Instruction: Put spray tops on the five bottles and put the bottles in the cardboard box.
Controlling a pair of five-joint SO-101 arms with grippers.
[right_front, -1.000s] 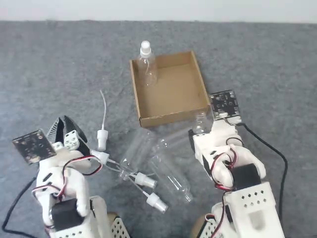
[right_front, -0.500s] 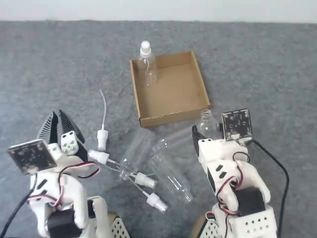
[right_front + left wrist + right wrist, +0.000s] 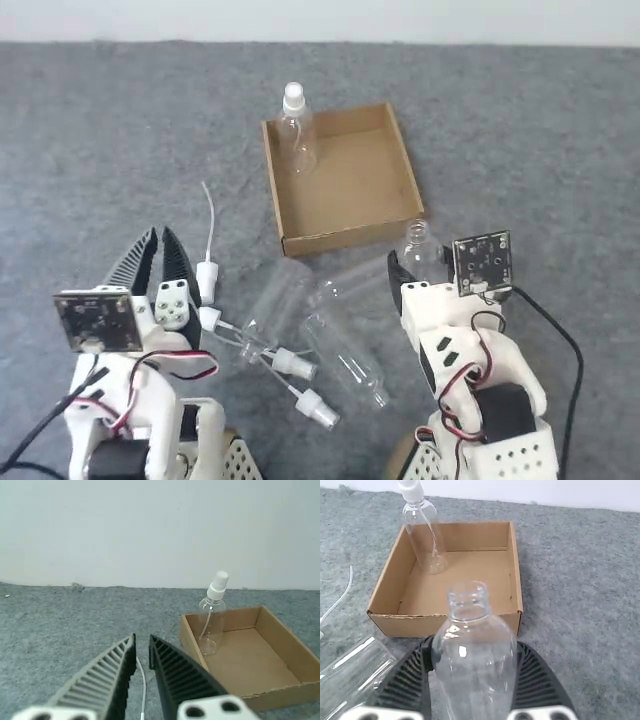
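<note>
High view: finds left gripper (image 3: 160, 232) nearer the spray tops (image 3: 207, 275) than before, narrowly parted; right gripper (image 3: 415, 272) clamping an uncapped bottle (image 3: 417, 241) upright by the cardboard box (image 3: 345, 235). Left wrist view: shows capped bottle (image 3: 212, 611) inside the box. Right wrist view: suggests light, slick plastic, best held mid-body; loose bottles (image 3: 355, 665) nearby

**Left fingers nearly closed and empty, right fingers clamped on a bottle**

The left arm stands at the near left in the high view. Its left gripper (image 3: 160, 236) points away from the base, and its two ribbed black fingers (image 3: 107, 677) are parted by a narrow gap with nothing between them. The right arm stands at the near right. Its right gripper (image 3: 474, 652) grips an upright, uncapped clear bottle (image 3: 466, 630) on both sides.
</note>
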